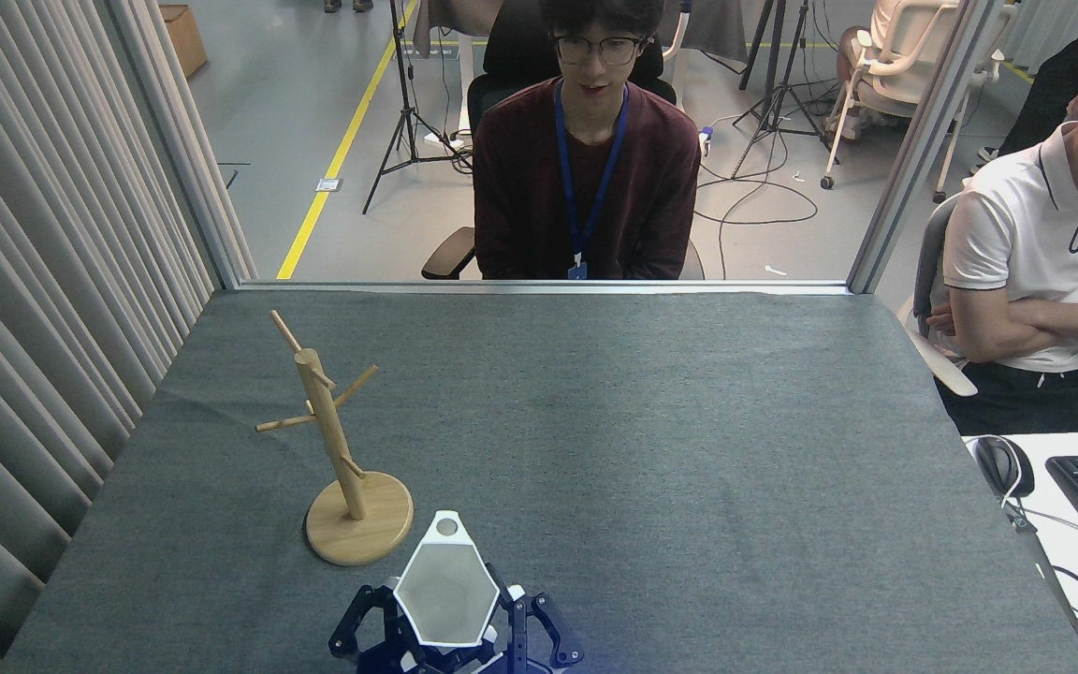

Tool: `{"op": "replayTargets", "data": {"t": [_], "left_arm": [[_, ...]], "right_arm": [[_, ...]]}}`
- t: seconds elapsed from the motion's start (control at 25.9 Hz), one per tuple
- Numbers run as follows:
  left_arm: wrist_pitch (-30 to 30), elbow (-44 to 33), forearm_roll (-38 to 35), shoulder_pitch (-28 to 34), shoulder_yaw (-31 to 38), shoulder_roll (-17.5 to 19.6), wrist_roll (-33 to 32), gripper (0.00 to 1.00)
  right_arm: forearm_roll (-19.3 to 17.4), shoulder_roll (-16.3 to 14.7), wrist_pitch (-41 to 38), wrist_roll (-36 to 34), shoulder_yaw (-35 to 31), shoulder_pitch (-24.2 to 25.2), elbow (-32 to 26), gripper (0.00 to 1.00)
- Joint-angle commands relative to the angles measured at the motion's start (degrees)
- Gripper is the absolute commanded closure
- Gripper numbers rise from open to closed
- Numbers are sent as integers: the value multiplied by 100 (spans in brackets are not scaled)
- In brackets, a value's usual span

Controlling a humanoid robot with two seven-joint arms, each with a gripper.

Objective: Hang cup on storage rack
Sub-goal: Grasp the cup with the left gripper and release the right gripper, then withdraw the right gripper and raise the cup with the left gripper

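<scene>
Leftmost stands the storage rack point(342, 449) — a pale wooden post on a round disc base, leaning a touch to the left as the head view shows it, with thin pegs angling up and out: one pointing up-left from the top, one reaching left at mid-height, one to the right, and a short stub lower down. Every peg is bare; nothing hangs on it yet.

Just right of the disc base and nearer to the robot is the cup point(444, 594), mouth up toward the camera, so its pale inside shows — empty. Its tab with the round hole points away from the robot, toward the far side of the table point(651, 421), and the hole lies just beside the near-right edge of the rack's base.

Dark fingers frame the cup at the bottom edge. The left gripper point(372, 637) shows linkages at the cup's left flank; whether it is clamped or merely alongside cannot be told. The right gripper point(506, 632) appears closed on the cup from below and right, its fingers against the faceted wall.

So the pegs lie up and to the left of the cup, well above it. My judgement: the coming move turns on lifting the cup and bringing the tab's hole in line with a peg's slanted axis, most likely the right-hand peg.
</scene>
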Motion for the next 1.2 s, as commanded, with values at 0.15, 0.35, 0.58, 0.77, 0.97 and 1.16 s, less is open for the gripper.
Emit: {"op": "replayTargets", "data": {"t": [0.15,0.35,0.58,0.77,0.97,1.16], "left_arm": [[-12,1,0,-16,-5,8,12,66],[-12,1,0,-25,4,8,21,65],[-3,-8,0,-7,4,17,12,66],[14,-26,0,2,22,8,3,66],[366,-43,18,-16,57,35,12,66],[964,-26,18,-60,224,61,12,71]], "right_arm": [[-10,-7,-38,5,4,31,4,43],[-37,-7,-38,-144,4,40,-145,1],[-72,-104,-117,-373,4,242,-1068,1],[-758,-7,735,-522,-901,13,-1200,1],[-1601,-200,753,-171,-2518,-250,-479,1],[-1619,-692,516,-127,-3046,49,-268,1]]}}
